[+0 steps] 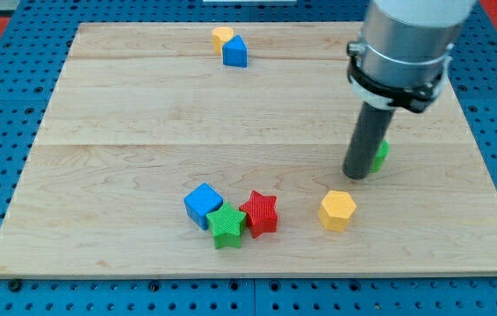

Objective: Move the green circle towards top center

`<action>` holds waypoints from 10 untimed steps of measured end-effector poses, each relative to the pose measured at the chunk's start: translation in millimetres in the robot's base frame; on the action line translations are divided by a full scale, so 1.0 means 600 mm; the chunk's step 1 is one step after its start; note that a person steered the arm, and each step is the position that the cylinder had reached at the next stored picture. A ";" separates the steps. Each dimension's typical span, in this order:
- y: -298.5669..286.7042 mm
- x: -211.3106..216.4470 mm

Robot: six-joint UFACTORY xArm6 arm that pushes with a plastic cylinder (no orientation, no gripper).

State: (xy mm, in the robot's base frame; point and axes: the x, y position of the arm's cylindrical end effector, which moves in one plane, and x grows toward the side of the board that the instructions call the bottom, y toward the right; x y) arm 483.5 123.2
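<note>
You have the tip planted against the green circle at the board's right, the rod standing on the circle's left and in front of it. There are no jaws to open or close here; the rod simply presses. Contact from that side looks poor for a push toward top centre, which probably wants the tip on the circle's lower right. Most of the circle hides behind the rod, so its round shape cannot be confirmed. The yellow hexagon sits near, below; red star further left.
</note>
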 end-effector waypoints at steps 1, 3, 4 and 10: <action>0.029 0.010; 0.080 -0.020; 0.051 -0.120; -0.009 -0.044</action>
